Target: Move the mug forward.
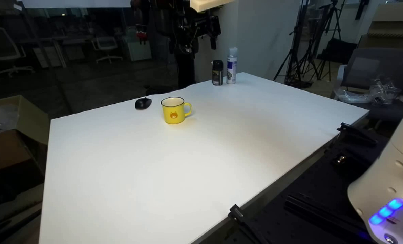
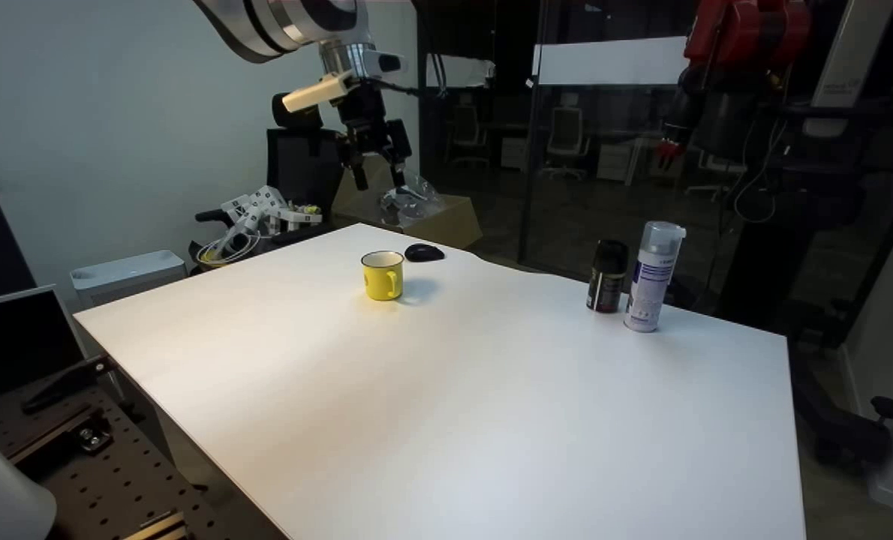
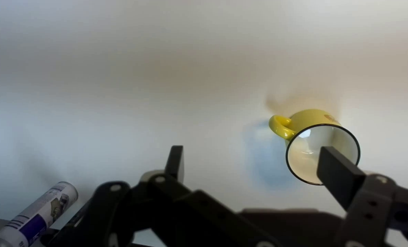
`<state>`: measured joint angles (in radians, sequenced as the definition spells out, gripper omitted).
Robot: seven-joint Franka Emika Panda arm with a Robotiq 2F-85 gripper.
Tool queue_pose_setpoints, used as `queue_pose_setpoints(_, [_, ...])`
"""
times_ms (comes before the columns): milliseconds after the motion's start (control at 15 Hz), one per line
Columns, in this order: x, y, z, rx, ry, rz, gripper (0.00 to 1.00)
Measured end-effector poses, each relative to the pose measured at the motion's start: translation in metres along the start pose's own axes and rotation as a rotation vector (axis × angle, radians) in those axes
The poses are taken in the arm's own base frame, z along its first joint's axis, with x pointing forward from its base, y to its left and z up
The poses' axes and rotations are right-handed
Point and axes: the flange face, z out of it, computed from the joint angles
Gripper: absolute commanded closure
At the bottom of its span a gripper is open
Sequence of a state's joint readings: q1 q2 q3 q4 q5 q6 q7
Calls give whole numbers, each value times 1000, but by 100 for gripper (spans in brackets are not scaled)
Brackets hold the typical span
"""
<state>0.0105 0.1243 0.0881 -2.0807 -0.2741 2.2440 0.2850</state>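
The mug (image 1: 172, 114) stands upright on the table (image 1: 147, 176), slightly left of the frame centre in both exterior views. It is yellow, with a dark rim, a pale interior and a small animal-face mark. In an exterior view, its handle (image 1: 189, 108) points to the right of the frame, and the mouse (image 1: 143, 103) lies near the mug, to its upper left. In an exterior view, the black can (image 2: 606, 277) and the spray can (image 2: 650, 285) stand upright, side by side, at the right of the frame, well apart from the mug. The arm (image 2: 296, 26) enters that frame at the upper left; the gripper (image 2: 380, 182) points downward, higher in the frame than the mug and apart from it. The fingers (image 3: 174, 163) are spread wide, and in the wrist view the table surface shows between their tips. In the wrist view, the mug occupies the right of the frame with its interior visible; the finger at the right overlaps part of the rim and interior in the picture. The spray can appears at the lower left. In an exterior view, the base (image 1: 387, 176), with three blue lights (image 1: 385, 211) lit, is at the lower right, and a carton (image 1: 32, 122) is at the left edge.
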Motion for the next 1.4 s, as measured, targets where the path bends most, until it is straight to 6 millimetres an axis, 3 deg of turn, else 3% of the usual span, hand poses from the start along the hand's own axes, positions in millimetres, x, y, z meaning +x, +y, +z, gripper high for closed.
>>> queue_pose_setpoints(200, [5,-9,9,113,-10,-6,0])
queue_pose_setpoints(600, [33,-33,56,182,-21,-71,0])
queue_pose_setpoints(1000, [39,-36,72,187,-10,-92,0])
queue_pose_setpoints(1400, [64,-38,113,190,4,-135,0])
